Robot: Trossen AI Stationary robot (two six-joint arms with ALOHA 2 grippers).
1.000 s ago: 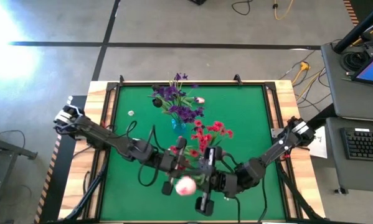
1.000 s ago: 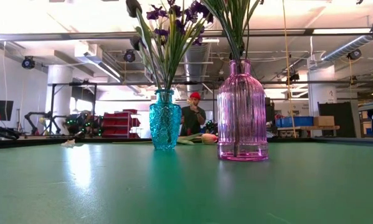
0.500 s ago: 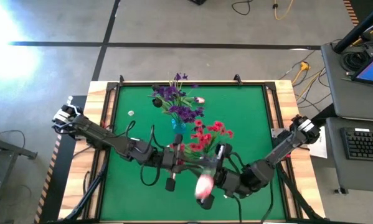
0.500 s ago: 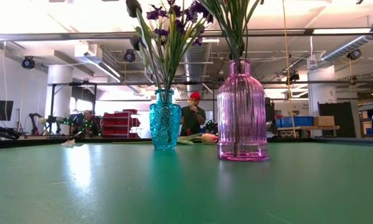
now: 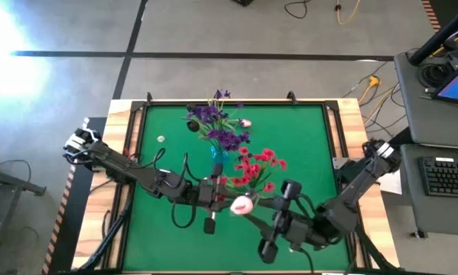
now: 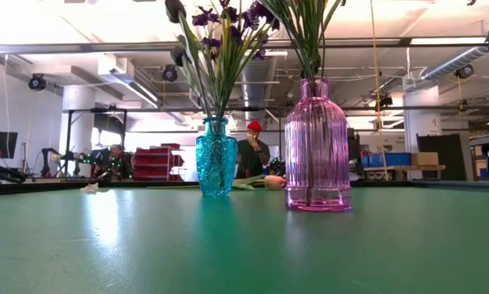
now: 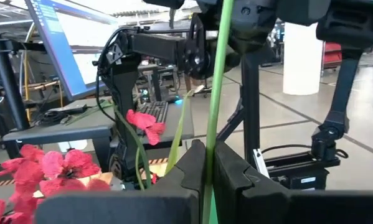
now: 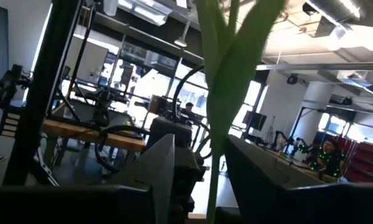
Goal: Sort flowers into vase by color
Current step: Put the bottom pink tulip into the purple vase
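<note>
While I watch from the high view, the handover of the tulip sits at the near middle of the surface [image 5: 305,153], and these are my notes.

Left tool [image 5: 216,192]: pressed together on the tulip stem [image 7: 212,112]; in its wrist view the green stem rises straight up out of the seam between the two dark fingers [image 7: 189,168].

Right tool [image 5: 278,229]: near edge of the surface, just right of the left one. Its fingers [image 8: 158,162] stand apart on either side of the stem, which runs up the gap; I judge it is not gripping.

Tulip bud [image 5: 241,204]: white-pink, between the two tools and nearer the left.

Long axis: the stem stands upright in the left tool's grip, bud end up.

Nearer arm: the left, which carries the flower alone, but I judge the next move is the right's to make.

Blue vase [image 6: 216,159]: holds the purple flowers [image 5: 213,122], behind the left tool.

Pink vase [image 6: 317,147]: holds the red flowers [image 5: 255,164], just behind both tools.

In the way: red blossoms overhang the space just behind the bud, and the right tool stands around the stem.

Also on the surface: another pale bud [image 5: 245,122] lies by the purple bunch.
</note>
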